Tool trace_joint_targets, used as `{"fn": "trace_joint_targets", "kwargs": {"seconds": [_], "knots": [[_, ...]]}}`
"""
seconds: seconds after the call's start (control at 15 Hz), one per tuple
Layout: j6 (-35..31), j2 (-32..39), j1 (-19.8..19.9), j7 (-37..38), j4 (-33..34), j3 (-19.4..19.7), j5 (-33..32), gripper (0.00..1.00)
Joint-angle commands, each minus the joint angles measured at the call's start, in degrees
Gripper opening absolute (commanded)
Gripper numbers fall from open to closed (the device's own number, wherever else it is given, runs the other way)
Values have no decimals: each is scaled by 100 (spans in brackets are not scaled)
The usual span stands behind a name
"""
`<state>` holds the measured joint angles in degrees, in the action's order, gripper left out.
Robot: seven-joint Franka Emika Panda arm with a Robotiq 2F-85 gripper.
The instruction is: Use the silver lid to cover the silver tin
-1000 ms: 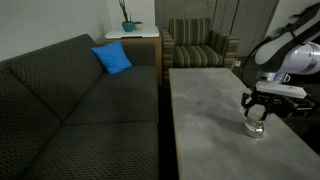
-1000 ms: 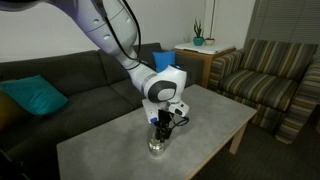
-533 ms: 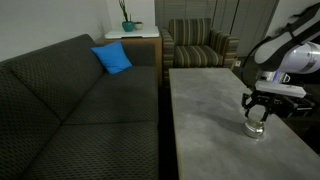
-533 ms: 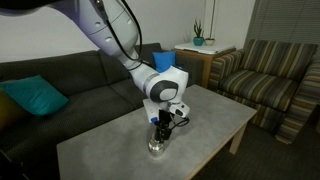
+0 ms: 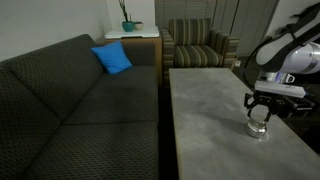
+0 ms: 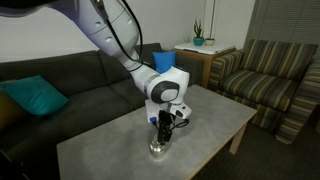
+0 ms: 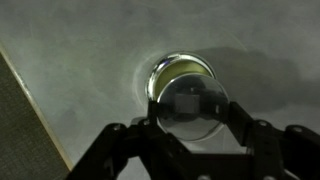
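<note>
In the wrist view my gripper point(image 7: 190, 112) is shut on the silver lid point(image 7: 190, 108), a flat shiny round disc held between the fingers. The silver tin point(image 7: 178, 70) stands on the grey table right below, its shiny yellowish rim showing past the lid's far edge. The lid hovers just over the tin and overlaps most of its opening. In both exterior views the gripper point(image 5: 258, 118) point(image 6: 163, 132) points straight down over the tin point(image 5: 258, 130) point(image 6: 158, 148) near the table's edge.
The grey tabletop point(image 5: 210, 110) point(image 6: 200, 125) stretches around the tin. A dark sofa point(image 5: 80, 110) with a blue cushion point(image 5: 113, 58) lies beside the table. A striped armchair point(image 6: 270, 85) and a side table with a plant point(image 6: 198, 42) stand further off.
The gripper with the lid has shifted very slightly sideways over the tin; otherwise nothing has visibly moved.
</note>
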<state>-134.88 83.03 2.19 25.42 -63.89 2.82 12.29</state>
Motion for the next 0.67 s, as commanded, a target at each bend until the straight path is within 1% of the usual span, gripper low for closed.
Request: {"fn": "trace_joint_targets", "kwargs": {"seconds": [0.0,0.13,0.27,0.47,0.6], "knots": [[-371,93,50,222,-49,13,114,44],[-434,82,78,322,-72,-17,134,44],[-621,-34,75,354,-259,-44,171,44],[-1356,-430,-34,373,-935,-36,206,44],[-1943,-745,-118,390,-1561,-30,216,44]]}}
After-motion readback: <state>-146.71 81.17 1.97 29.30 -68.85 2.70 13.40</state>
